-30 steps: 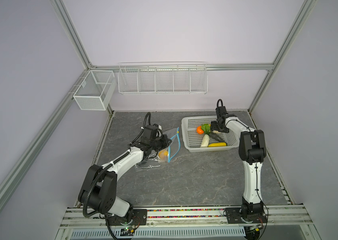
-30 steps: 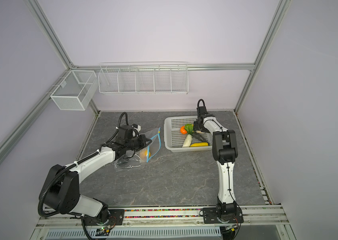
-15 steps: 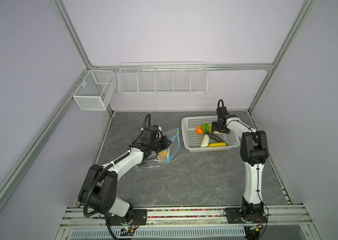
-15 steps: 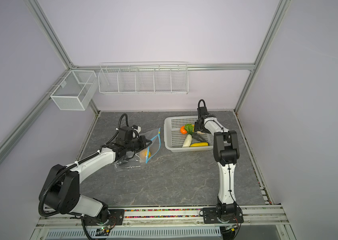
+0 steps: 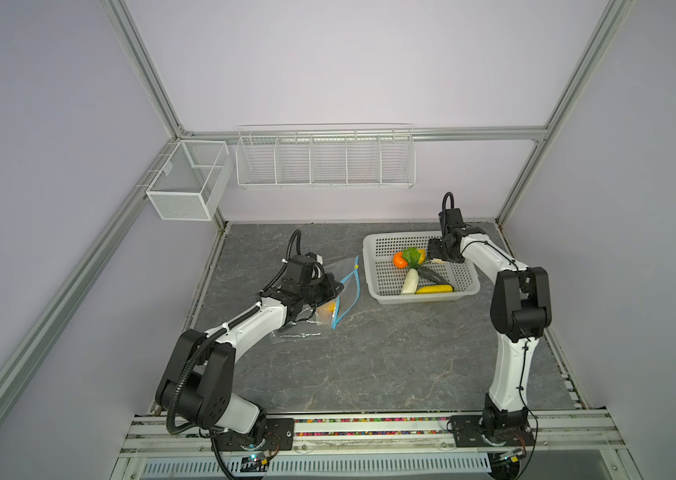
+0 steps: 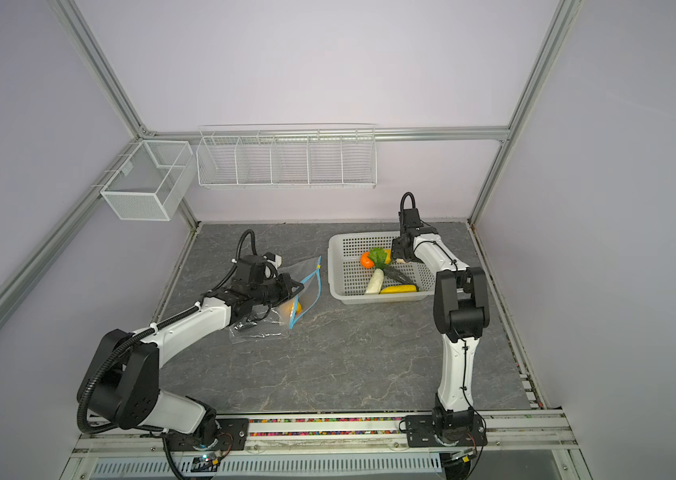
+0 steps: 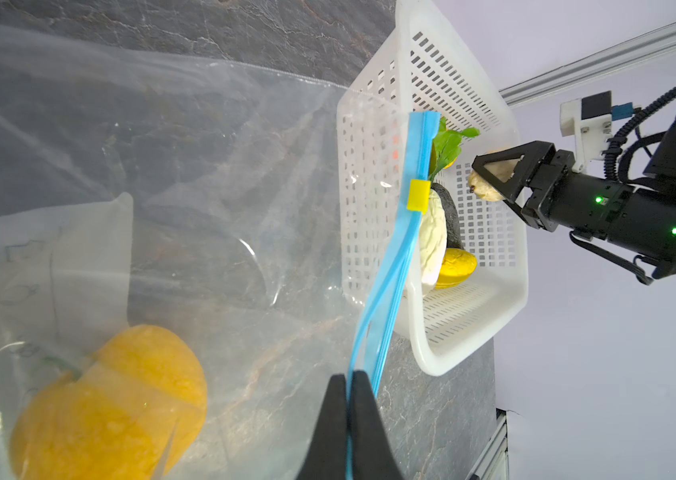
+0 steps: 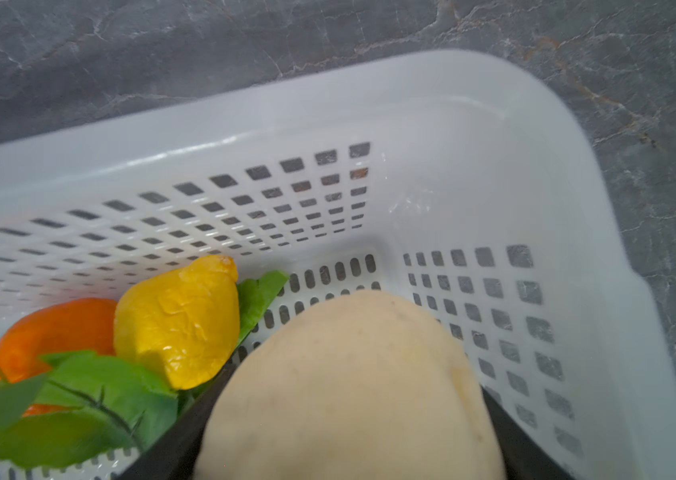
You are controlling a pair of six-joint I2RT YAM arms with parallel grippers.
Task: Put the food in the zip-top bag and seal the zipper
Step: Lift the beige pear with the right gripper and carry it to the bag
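Top views: zip-top bag [image 5: 295, 332] lies on the desk [image 5: 369, 365] left of centre, toward the far edge, mouth facing the white perforated basket [image 5: 423, 300]. The basket sits near the far right corner.

The left end effector [image 5: 330, 286] hides its own contact with the bag here. The left wrist view settles it: the fingers [image 7: 363, 419] are closed, pinching one side of the light-blue zipper [image 7: 394, 266] partway along. The yellow slider tab [image 7: 418, 195] sits up toward the far end. A yellow-orange fruit [image 7: 120, 407] lies inside the bag.

Only the left wrist view shows the bag's white label [image 7: 49, 266]. It has faint outlined marks and no legible writing.

The right end effector [image 7: 490, 178] is over the basket's far right part, gripping the beige lumpy ball [image 8: 348, 395]. The right wrist view shows a finger against each side of the ball. In the top views the ball is nearly hidden.

In the basket, top view:
- orange [image 5: 400, 260]
- leafy green piece [image 5: 412, 254]
- dark piece [image 5: 431, 274]
- white oblong piece [image 5: 409, 281]
- yellow oblong piece [image 5: 434, 289]

The right wrist view adds a lemon [image 8: 178, 320], touching the orange and the leaves.
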